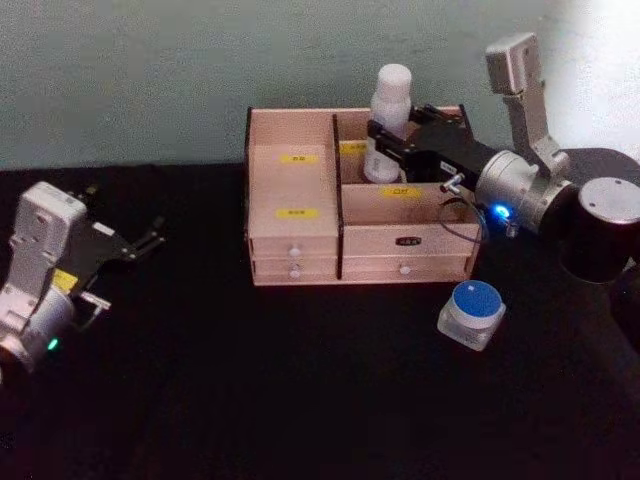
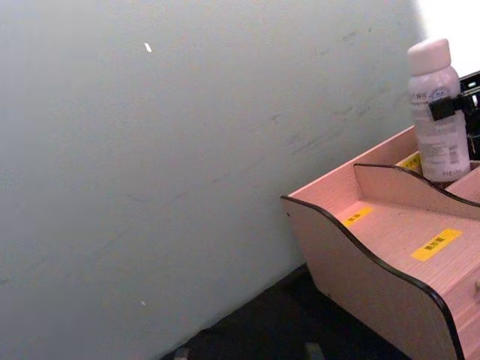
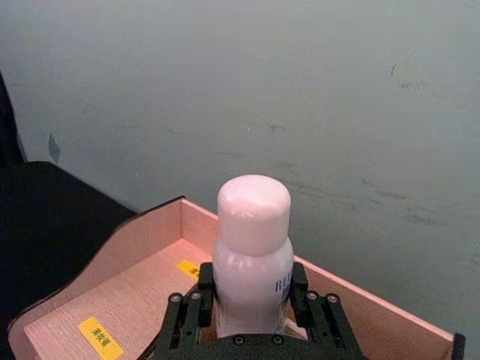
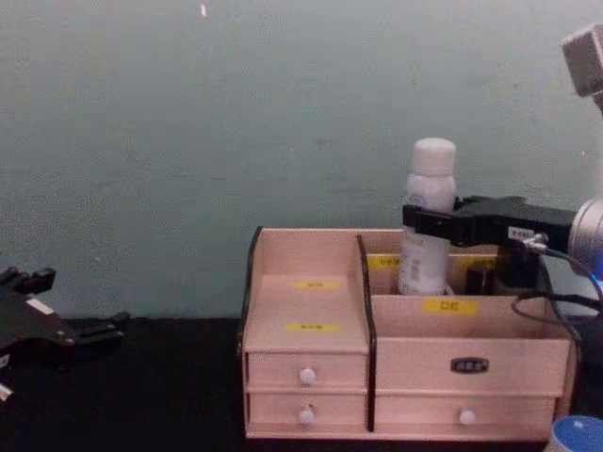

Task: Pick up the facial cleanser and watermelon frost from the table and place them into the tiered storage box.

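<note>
White facial cleanser point(image 1: 390, 98) stands upright, cap up, in right gripper point(image 1: 384, 142).

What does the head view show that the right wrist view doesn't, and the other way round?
Head view alone: the blue-lidded jar on the table in front of the tiered storage box, its white-knobbed drawers, and the left claw parked open at the left. Right wrist view alone: a close look at the fingers on both sides of the white bottle. Both: that bottle upright in the box's rear compartment, gripped by the right claw.
</note>
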You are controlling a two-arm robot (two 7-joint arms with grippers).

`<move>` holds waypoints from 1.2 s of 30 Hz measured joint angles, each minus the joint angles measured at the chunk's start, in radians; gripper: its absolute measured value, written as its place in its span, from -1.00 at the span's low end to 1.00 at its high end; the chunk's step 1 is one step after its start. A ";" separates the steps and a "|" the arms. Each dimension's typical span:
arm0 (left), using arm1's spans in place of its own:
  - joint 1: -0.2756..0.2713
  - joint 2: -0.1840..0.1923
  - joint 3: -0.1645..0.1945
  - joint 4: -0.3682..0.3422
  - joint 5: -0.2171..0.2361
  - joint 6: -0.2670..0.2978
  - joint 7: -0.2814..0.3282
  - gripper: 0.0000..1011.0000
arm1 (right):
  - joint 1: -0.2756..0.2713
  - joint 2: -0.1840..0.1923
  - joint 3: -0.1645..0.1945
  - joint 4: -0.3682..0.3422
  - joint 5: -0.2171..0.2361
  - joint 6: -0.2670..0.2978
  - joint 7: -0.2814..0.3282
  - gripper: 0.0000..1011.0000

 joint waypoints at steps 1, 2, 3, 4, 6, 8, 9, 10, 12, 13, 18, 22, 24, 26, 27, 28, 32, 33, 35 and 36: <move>0.000 0.000 0.000 0.000 0.000 0.000 0.000 0.98 | 0.002 -0.002 0.000 0.006 0.000 0.000 0.002 0.17; 0.000 0.000 0.000 0.000 0.000 0.000 0.000 0.98 | 0.007 -0.005 -0.001 0.016 -0.001 0.001 0.005 0.17; 0.000 0.000 0.000 0.000 0.000 0.000 0.000 0.98 | 0.007 -0.005 -0.001 0.016 -0.001 0.001 0.005 0.17; 0.000 0.000 0.000 0.000 0.000 0.000 0.000 0.98 | 0.011 -0.008 -0.003 0.024 -0.002 0.003 0.007 0.17; 0.000 0.000 0.000 0.000 0.000 0.000 0.000 0.98 | 0.014 -0.010 -0.004 0.034 -0.003 0.007 0.010 0.17; 0.000 0.000 0.000 0.000 0.000 0.000 0.000 0.98 | 0.016 -0.012 -0.005 0.039 -0.004 0.011 0.012 0.17; 0.000 0.000 0.000 0.000 0.000 0.000 0.000 0.98 | 0.017 -0.013 -0.006 0.044 -0.004 0.014 0.014 0.17; 0.000 0.000 0.000 0.000 0.000 0.000 0.000 0.98 | 0.017 -0.013 -0.006 0.044 -0.004 0.014 0.014 0.17; 0.000 0.000 0.000 0.000 0.000 0.000 0.000 0.98 | 0.019 -0.015 -0.008 0.051 -0.005 0.021 0.017 0.17; 0.000 0.000 0.000 0.000 0.000 0.000 0.000 0.98 | 0.019 -0.015 -0.008 0.051 -0.005 0.021 0.017 0.17; 0.000 0.000 0.000 0.000 0.000 0.000 0.000 0.98 | 0.022 -0.017 -0.010 0.064 -0.005 0.029 0.022 0.17; 0.000 0.000 0.000 0.000 0.000 0.000 0.000 0.98 | 0.023 -0.018 -0.012 0.071 -0.006 0.032 0.024 0.17; 0.000 0.000 0.000 0.000 0.000 0.000 0.000 0.98 | 0.023 -0.018 -0.013 0.073 -0.007 0.034 0.025 0.17; 0.000 0.000 0.000 0.000 0.000 0.000 0.000 0.98 | 0.023 -0.018 -0.014 0.075 -0.008 0.035 0.026 0.17; 0.000 0.000 0.000 0.000 0.000 0.000 0.000 0.98 | 0.022 -0.018 -0.014 0.075 -0.008 0.035 0.027 0.17; 0.000 0.000 0.000 0.000 0.000 0.000 0.000 0.98 | 0.022 -0.018 -0.016 0.075 -0.010 0.036 0.029 0.17; 0.000 0.000 0.000 0.000 0.000 0.000 0.000 0.98 | 0.021 -0.017 -0.017 0.075 -0.011 0.036 0.029 0.17; 0.000 0.000 0.000 0.000 0.000 0.000 0.000 0.98 | 0.021 -0.017 -0.017 0.075 -0.011 0.036 0.029 0.17; 0.000 0.000 0.000 0.000 0.000 0.000 0.000 0.98 | 0.021 -0.017 -0.017 0.075 -0.011 0.036 0.029 0.17; 0.000 0.000 0.000 0.000 0.000 0.000 0.000 0.98 | 0.021 -0.017 -0.017 0.075 -0.011 0.036 0.029 0.17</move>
